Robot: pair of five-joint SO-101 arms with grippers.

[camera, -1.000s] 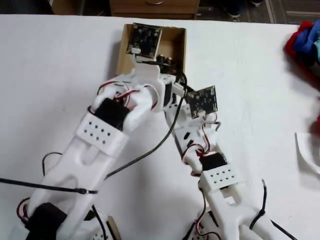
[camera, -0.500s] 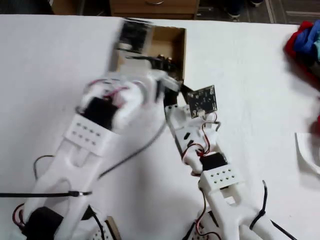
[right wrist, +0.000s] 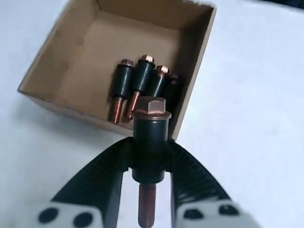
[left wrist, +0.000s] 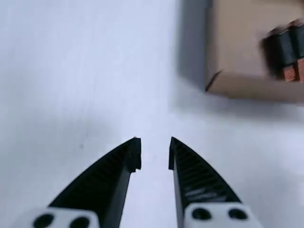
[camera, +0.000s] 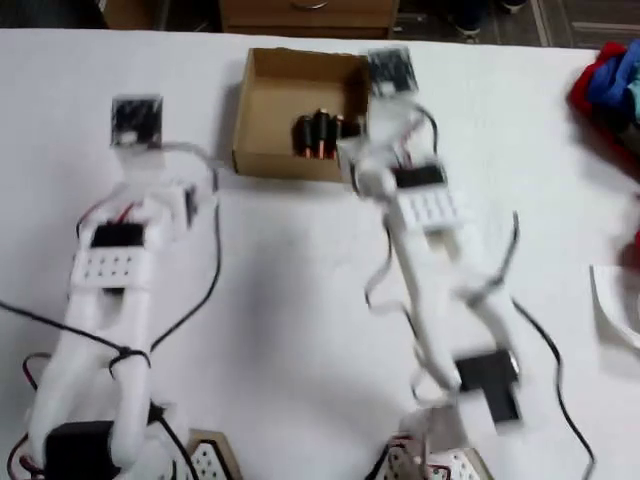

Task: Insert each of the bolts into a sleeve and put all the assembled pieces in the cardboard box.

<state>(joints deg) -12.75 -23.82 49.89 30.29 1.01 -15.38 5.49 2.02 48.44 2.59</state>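
Two black fingers of the right gripper [right wrist: 148, 151] are clamped on the dark sleeve of an assembled piece [right wrist: 149, 128]. Its copper hex head points toward the cardboard box [right wrist: 78, 71] and its threaded shank sticks out behind the grip. The left gripper [left wrist: 154, 153] has its fingers slightly parted with nothing between them, over bare table [camera: 290, 380] just beside the box's left wall.

Handling, our judgement: the piece is stiff and dense for its size, and the sleeve is smooth. The bolt could slip out of the sleeve if tipped steeply, so we would hold it mid-sleeve and keep it near level.

The box sits near the table's far edge, about mid-width. The held piece is at the box's near wall, close to its right corner. Inside, the stored pieces [right wrist: 137, 85] lie bunched against the right wall: three are plain to see and a fourth is partly hidden. The left part of the box floor is bare, leaving room for a drop. We expect the light cardboard to shift if the wall is bumped.
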